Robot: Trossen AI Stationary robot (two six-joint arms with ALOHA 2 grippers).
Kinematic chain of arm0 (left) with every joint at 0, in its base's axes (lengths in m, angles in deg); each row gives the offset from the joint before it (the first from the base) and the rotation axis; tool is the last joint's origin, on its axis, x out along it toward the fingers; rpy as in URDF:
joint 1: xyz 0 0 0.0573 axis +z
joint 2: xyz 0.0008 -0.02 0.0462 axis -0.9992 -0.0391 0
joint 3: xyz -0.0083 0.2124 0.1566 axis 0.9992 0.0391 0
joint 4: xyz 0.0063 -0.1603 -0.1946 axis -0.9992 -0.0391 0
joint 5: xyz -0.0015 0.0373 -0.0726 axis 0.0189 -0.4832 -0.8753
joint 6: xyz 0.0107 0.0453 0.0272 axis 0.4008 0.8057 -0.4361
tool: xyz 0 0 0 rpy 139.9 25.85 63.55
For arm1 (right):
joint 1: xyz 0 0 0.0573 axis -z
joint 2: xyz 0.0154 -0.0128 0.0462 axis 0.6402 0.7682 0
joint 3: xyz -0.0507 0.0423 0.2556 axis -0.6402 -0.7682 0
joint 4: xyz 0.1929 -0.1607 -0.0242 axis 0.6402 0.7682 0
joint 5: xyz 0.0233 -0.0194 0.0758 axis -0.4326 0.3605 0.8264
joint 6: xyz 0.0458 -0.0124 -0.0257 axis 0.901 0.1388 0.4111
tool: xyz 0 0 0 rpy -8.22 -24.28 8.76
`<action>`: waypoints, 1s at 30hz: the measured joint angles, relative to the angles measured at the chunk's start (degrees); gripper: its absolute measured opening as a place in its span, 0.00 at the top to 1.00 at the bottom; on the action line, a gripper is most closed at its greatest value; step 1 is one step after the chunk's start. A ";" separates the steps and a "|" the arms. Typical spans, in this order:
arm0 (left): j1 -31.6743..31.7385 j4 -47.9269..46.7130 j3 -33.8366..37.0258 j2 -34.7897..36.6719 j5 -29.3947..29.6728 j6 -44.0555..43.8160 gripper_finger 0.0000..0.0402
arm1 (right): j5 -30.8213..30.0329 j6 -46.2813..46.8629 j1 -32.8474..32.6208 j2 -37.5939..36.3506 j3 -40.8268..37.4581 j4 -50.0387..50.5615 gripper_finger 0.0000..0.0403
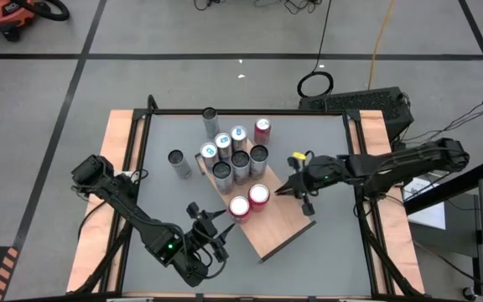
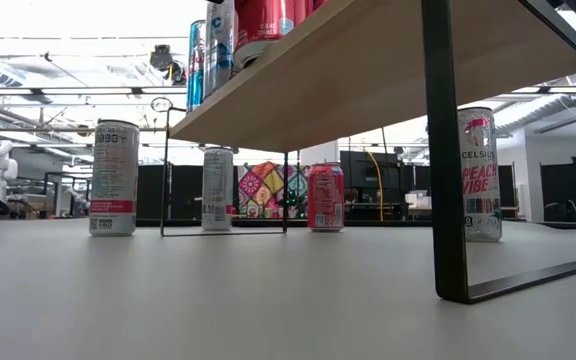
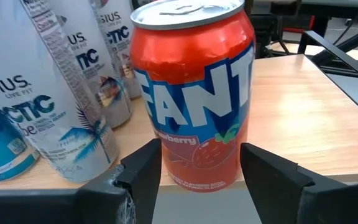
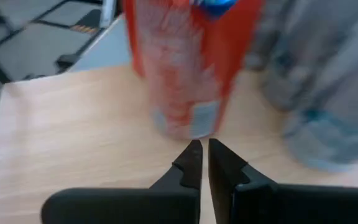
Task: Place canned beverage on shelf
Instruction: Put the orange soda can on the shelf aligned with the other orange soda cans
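The shelf point(image 1: 279, 231) is a light wooden board on black legs, standing at an angle mid-table. Several slim cans stand on its far-left part. Two red cans stand nearer its middle. The red Fanta can point(image 3: 191, 87) stands upright at the shelf's near-left edge, between the fingers of my left gripper point(image 3: 201, 158), which also shows in the high view point(image 1: 221, 220). My right gripper point(image 4: 201, 146) is shut and hovers over the shelf just right of the other red can point(image 1: 259, 195), a short gap away. My left gripper has the Fanta can's lower wall point(image 3: 166, 168) between its two fingers, one on each opposite side. The fingers come nearly level from the table's near-left side. The can stands upright with its bottom on the shelf point(image 3: 303, 112), close to the edge.
Several more cans stand on the grey table beyond and left of the shelf, among them a dark-topped one point(image 1: 179, 164) and a red one point(image 1: 262, 128). The near-right half of the shelf board is bare. Pale wood strips point(image 1: 124, 168) line the table's sides.
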 joint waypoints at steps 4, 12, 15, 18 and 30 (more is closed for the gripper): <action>-0.09 -1.16 0.00 0.00 0.52 0.00 0.46 | -6.91 -3.84 0.72 -5.20 0.02 3.77 1.00; -2.03 -2.64 0.00 0.00 0.35 -0.33 0.46 | -7.87 -12.41 13.20 -9.23 0.02 8.83 1.00; -3.66 -2.55 -0.02 0.00 0.41 -0.48 0.46 | -2.73 -14.43 19.99 -8.34 0.02 7.80 1.00; -5.01 -2.12 -0.04 0.00 0.48 -2.07 0.46 | -0.23 -15.58 26.59 -6.28 0.16 5.42 1.00; -5.57 -1.99 0.92 0.00 0.56 -10.82 0.46 | 20.49 -23.05 44.20 10.17 18.06 13.95 0.81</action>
